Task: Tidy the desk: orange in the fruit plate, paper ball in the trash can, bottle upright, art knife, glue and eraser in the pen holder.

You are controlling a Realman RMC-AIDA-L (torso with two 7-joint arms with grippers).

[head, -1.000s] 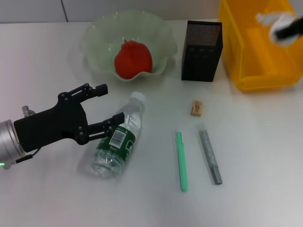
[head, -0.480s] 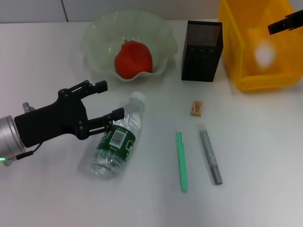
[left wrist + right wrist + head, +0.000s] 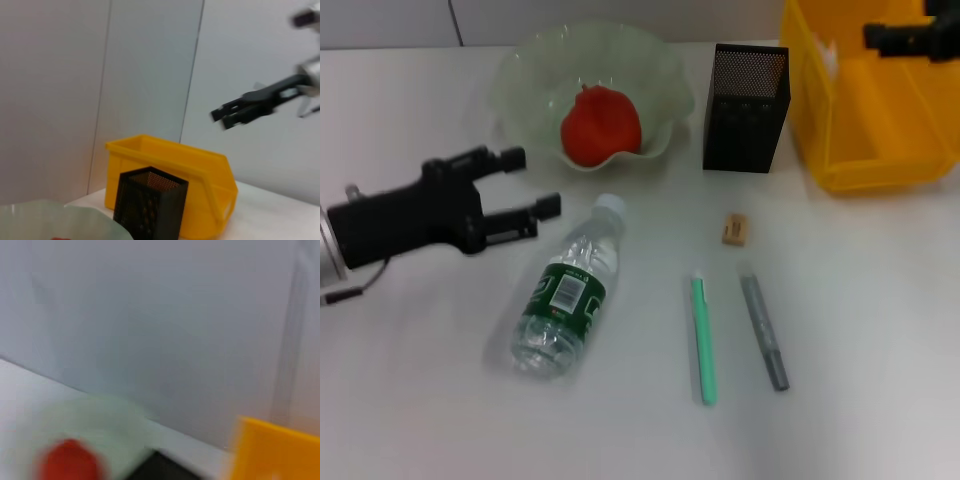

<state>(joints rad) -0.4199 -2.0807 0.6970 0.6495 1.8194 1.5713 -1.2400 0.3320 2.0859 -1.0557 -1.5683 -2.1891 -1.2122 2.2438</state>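
Bottle lying just beside the left gripper

The bottle [image 3: 565, 301] lies flat, untouched; left gripper [image 3: 525, 182] fingers spread, empty. Right gripper [image 3: 880, 37] over the trash can [image 3: 865, 150], fingers unclear.

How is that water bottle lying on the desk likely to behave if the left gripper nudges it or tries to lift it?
The bottle lies on its round side, so a sideways nudge would probably roll it. Its clear plastic wall looks thin and smooth, so it may flex or slip under a squeeze. The left gripper hangs open beside its cap end, apart from it; a grip across the labelled middle seems safest.
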